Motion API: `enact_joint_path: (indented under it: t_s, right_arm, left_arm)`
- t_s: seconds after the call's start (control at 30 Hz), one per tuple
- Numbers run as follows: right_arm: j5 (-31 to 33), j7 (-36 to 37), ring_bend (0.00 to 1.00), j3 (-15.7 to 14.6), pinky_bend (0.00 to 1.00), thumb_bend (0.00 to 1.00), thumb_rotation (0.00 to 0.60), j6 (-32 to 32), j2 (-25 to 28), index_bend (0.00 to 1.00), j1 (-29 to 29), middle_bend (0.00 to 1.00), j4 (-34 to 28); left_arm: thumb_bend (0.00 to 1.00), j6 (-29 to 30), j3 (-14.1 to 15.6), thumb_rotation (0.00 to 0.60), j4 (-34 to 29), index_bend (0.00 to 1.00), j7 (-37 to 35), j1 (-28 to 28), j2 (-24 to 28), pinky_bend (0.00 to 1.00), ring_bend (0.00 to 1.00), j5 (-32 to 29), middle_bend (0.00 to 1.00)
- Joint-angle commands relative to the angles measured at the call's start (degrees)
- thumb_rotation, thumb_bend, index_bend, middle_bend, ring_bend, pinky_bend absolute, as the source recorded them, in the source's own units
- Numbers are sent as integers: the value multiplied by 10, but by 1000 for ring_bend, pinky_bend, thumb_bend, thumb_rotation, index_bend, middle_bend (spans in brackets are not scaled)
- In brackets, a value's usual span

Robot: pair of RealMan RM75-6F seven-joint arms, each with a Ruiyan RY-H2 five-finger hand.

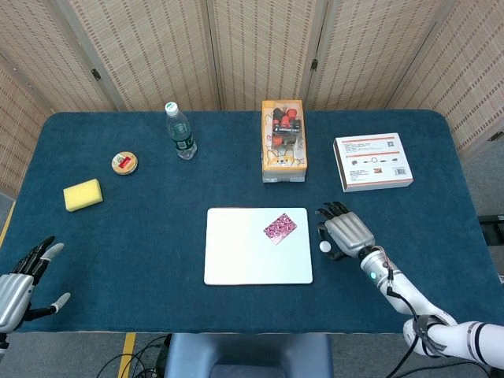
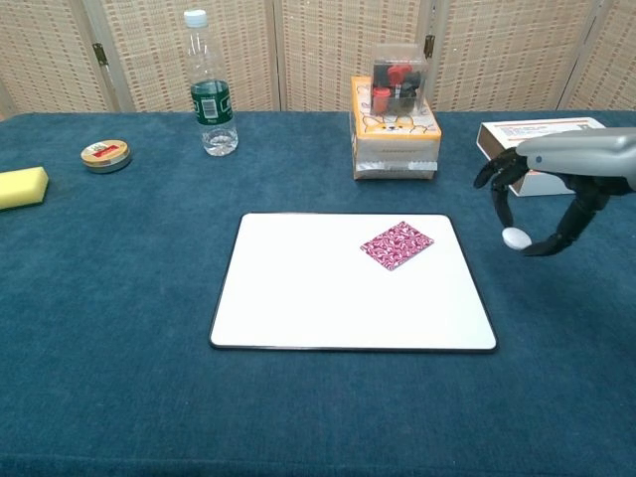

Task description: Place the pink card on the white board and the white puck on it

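we see our right hand [image 2: 556, 189] raised above the blue tabletop [image 2: 119, 288] at the right of the frame, its fingers [image 2: 500, 197] pinching the white puck [image 2: 515, 238] just past the right edge of the white board [image 2: 328, 298]; the puck hangs clear of the cloth. the pink card [image 2: 397, 243] lies flat on the board's upper right part. our left hand [image 1: 20, 283] sits at the lower left corner of the head view, fingers spread and holding nothing. along the top of the frame stand a bottle [image 2: 209, 89], an orange box [image 2: 395, 124] and a white box [image 1: 372, 161]
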Motion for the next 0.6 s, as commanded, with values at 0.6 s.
enact_joint_path:
  t_s: [0.6]
  right_arm:
    - [278,-153,0,14,0,182,600,-48,-169,573,198,147,175]
  left_arm:
    - [294,24,3,600,34,0,-96,6,19,216,91,8,21]
